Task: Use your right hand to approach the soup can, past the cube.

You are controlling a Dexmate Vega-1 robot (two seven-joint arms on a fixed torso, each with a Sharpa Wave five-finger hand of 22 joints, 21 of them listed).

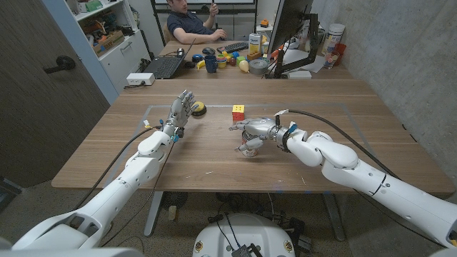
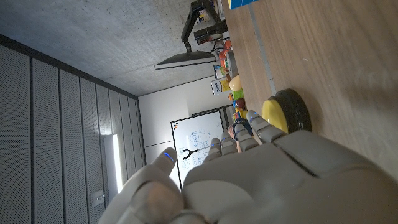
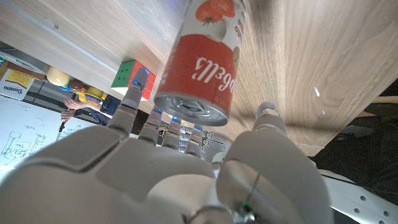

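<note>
The can (image 3: pixel 202 59) has a red label with a tomato picture at one end and white script lettering across the red, but it's upside down in the right wrist view and I can't honestly read it, so no brand from me. A cardboard box at that view's edge has "Domino" printed on it (image 3: pixel 15 79). The right hand (image 1: pixel 255 131) is over the can near the middle of the table (image 1: pixel 214 168), just on the near side of the cube (image 1: pixel 238 112), which is a colour puzzle cube with yellow, red and green squares. In the right wrist view the fingers (image 3: pixel 134 99) reach up on one side of the can's metal rim and the thumb (image 3: pixel 267 118) on the other, spread about as wide as the can. I can't tell whether they actually touch it; it looks like a loose cage around it, not a clamp. The left hand (image 1: pixel 180 111) is raised off the table with its fingers apart and pointing forward, holding nothing, right beside a yellow-and-black disc (image 1: pixel 198 109). In the left wrist view the disc (image 2: pixel 285 112) lies on the wood just past the fingertips. The far desk has a laptop (image 1: pixel 164 66), a monitor (image 1: pixel 289 28), and a person (image 1: pixel 191 20) sitting behind it.
</note>
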